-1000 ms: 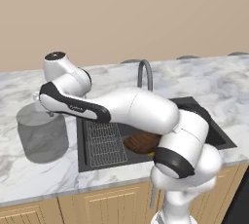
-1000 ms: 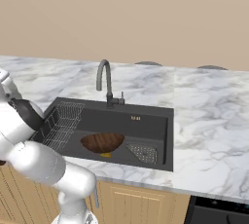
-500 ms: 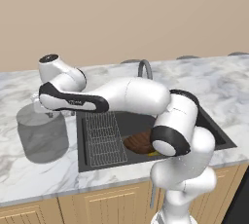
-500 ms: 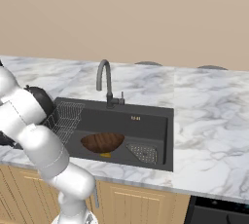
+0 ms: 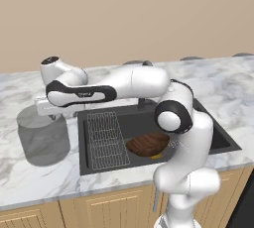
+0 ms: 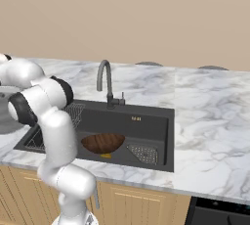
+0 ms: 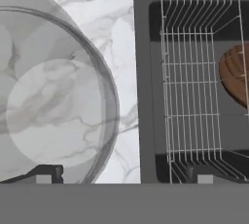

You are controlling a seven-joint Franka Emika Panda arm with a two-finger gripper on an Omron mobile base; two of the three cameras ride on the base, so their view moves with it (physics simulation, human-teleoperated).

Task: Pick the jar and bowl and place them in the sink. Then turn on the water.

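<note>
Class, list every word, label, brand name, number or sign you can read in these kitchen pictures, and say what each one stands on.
No text can be read here.
Dark band on the arm's forearm: faint pale lettering, too blurred to read.
Inner back wall of the sink: a small yellowish mark, too small to read.
The jar, bowl and faucet: no lettering.

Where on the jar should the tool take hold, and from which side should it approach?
Probably at the rim, from above. The jar stands upright on the counter left of the sink, squat and wide, so its full body looks too broad for the open tool. One finger already lies over the jar, the other over the sink's rack; shift it until the fingers straddle the jar's wall.
</note>
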